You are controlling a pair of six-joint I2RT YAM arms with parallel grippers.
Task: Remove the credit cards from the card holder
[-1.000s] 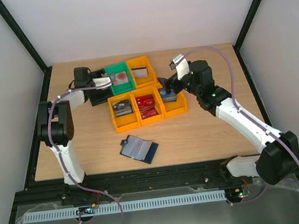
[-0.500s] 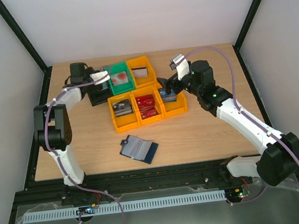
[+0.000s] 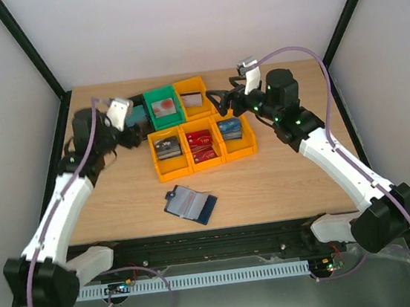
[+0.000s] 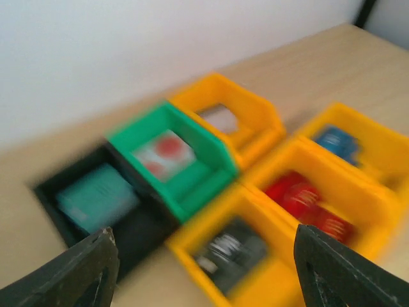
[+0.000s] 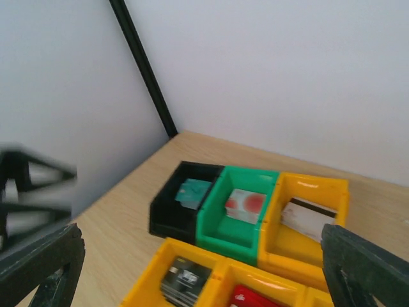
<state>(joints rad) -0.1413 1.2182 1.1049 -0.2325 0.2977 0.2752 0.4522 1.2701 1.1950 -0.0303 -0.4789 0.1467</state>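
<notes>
Card holder: you are looking at 1 folding card holder (image 3: 190,204), lying open on the wooden table (image 3: 291,180) in the lower centre of the top view. It is sitting well apart from both grippers but just in front of the bins.
Progress: credit cards (image 3: 202,145) are already lying in the bins, so most of the emptying is looking done. The holder's slots are showing grey-blue, but you cannot tell at this size whether any card is still sitting inside.
Remaining: judging from this, you are probably facing a check of the holder, or a last card or 2.
Left gripper (image 4: 204,233): its fingers are standing wide apart and holding nothing, hovering above the bins.
Right gripper (image 5: 199,233): its fingers are spread fully and gripping nothing, hanging over the upper centre of the table.
Bins: you are counting 6, namely 1 black bin (image 4: 137,233), 1 green bin (image 4: 204,185) and 4 orange bins (image 3: 170,173).
Cards by bin: 1 teal card (image 4: 96,198) in black, 1 white card with red spots (image 4: 163,150) in green, 1 pale card (image 4: 220,118) in the back orange bin.
Stacks: grey cards (image 4: 230,249), red cards (image 4: 307,204) and blue cards (image 4: 335,141) are filling the 3 front bins, and their counts are not showing.
</notes>
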